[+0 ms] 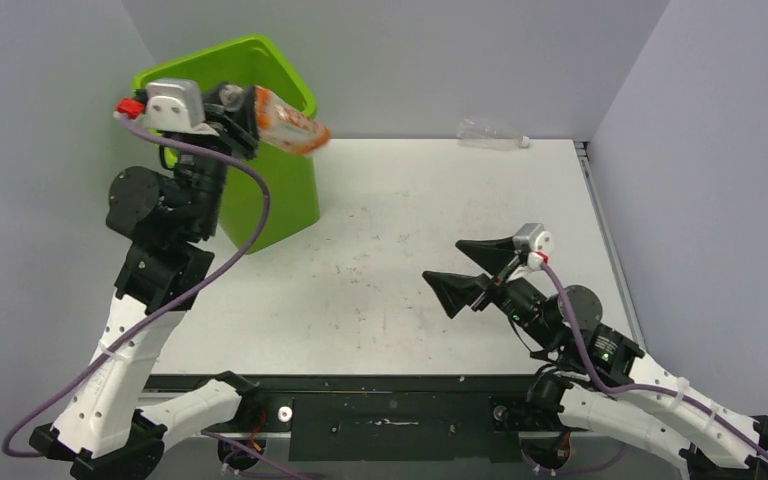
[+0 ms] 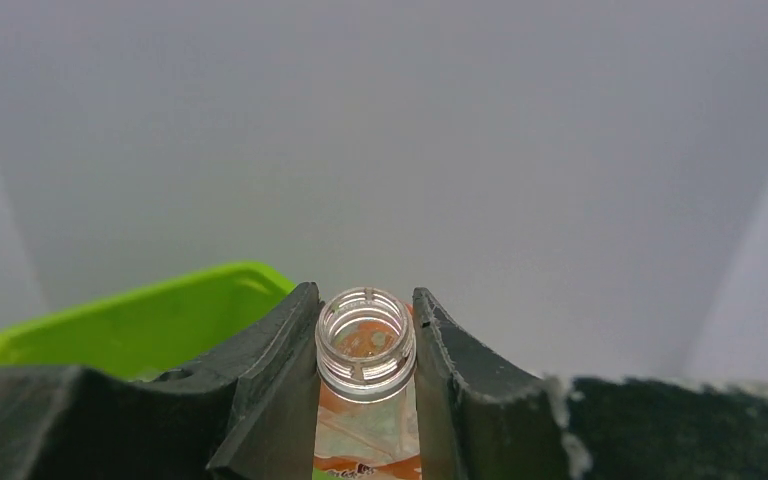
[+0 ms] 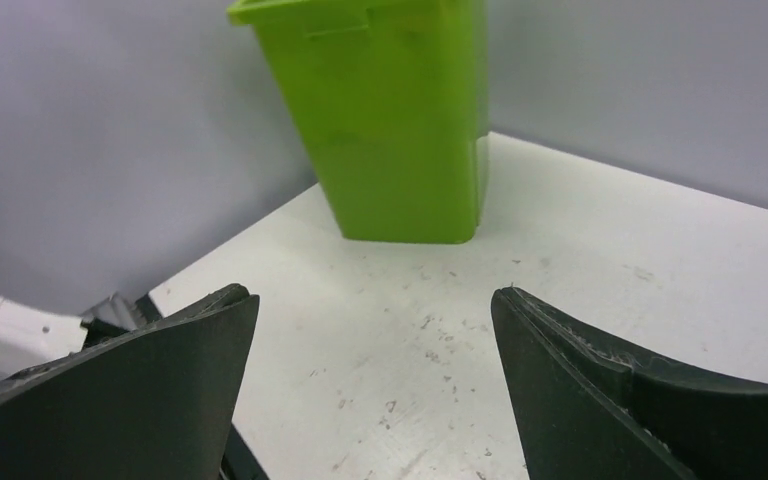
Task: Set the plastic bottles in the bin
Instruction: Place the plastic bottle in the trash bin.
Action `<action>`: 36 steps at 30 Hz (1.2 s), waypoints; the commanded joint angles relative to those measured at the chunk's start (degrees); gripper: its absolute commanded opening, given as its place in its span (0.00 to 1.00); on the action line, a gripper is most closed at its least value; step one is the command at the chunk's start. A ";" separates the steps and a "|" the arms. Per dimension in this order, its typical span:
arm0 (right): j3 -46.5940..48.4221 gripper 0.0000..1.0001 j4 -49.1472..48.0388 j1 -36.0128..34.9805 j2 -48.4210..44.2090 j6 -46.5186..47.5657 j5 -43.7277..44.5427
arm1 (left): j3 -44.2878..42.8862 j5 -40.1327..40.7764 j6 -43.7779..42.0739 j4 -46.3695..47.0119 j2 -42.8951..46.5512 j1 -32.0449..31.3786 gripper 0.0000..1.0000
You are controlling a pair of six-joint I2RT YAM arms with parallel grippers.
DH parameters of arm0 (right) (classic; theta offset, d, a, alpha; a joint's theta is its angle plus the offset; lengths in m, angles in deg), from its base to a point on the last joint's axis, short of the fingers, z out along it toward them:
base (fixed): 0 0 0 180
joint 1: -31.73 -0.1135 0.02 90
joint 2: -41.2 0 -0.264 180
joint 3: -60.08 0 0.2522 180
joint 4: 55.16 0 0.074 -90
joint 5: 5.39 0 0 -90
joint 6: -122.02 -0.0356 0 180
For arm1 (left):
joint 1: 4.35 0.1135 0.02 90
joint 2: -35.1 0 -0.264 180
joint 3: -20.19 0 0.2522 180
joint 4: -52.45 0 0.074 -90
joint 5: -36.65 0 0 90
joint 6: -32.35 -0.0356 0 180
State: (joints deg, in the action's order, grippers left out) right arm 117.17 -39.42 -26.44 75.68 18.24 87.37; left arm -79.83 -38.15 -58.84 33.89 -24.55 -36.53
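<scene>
Grey backdrop (image 2: 460, 120), orange bottle (image 2: 365, 345) between left jaws

Robotics lab bench, bare grey enclosure walls (image 1: 410, 50), scuffed white table (image 1: 390, 260), bolted robot arms (image 1: 130, 330)

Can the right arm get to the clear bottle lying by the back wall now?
Probably yes. The right pincer is open and empty, only bare table lies between it and the clear bottle, and the left pincer is off at the bin, gripping an orange-labelled bottle.
</scene>
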 commanded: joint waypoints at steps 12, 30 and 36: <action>-1.60 0.90 8.63 -0.23 -3.68 -4.35 24.59 | -11.93 15.43 -21.93 32.53 -23.41 15.94 0.42; 6.53 0.90 5.63 3.51 11.58 -8.95 42.40 | 5.86 -14.03 6.06 18.68 -1.95 -9.52 0.96; 10.54 0.90 -3.16 26.13 24.64 -20.37 21.61 | 24.52 -21.12 12.97 14.61 5.52 -12.73 0.96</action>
State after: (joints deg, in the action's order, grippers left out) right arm 125.96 -34.04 -11.90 94.65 6.53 120.27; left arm -65.64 -51.39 -54.64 58.39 -18.72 -47.68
